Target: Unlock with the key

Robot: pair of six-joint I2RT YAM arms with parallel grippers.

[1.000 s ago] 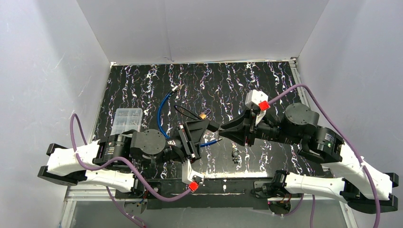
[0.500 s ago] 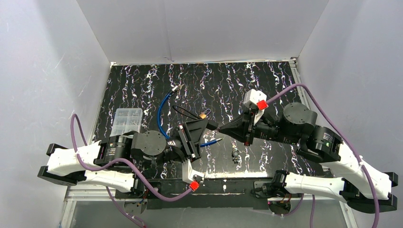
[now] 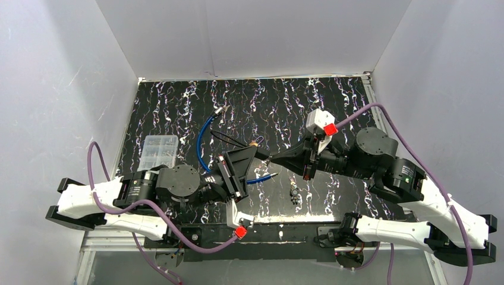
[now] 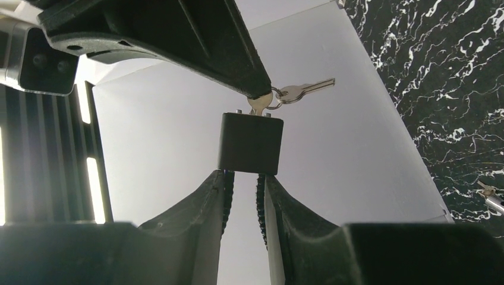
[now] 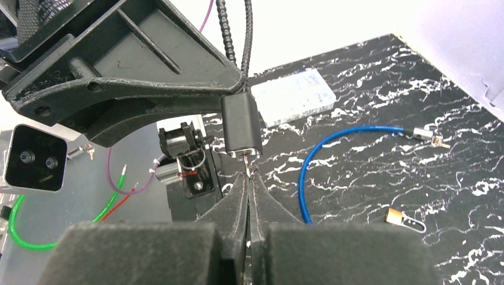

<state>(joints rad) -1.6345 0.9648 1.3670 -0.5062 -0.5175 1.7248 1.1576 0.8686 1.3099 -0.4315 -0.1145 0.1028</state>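
the left tool (image 4: 242, 178) was pinching the black lock (image 4: 249, 142) by the end away from the keyhole. it held the lock up in the air, above the bench (image 3: 333, 101). the right tool (image 5: 248, 178) was pressed together on the little key (image 4: 260, 104). the key's tip looked to be in the hole of the lock. a second key (image 4: 304, 90) hung off the same ring, out to the side.

a few things could go wrong from there. the right tool only had the thin flat head of the key. if it turned too hard or too fast, the key could slip between the fingers and not turn at all. if the key was not pushed all the way in, it would likely jam. if the two arms were not lined up, the turn could bend the key. it could also twist the lock out of the left tool, and the lock could drop to the bench near the blue cable (image 3: 200, 139). the hanging key could swing and catch on a finger. the pictures did not show if the lock's loop was open.
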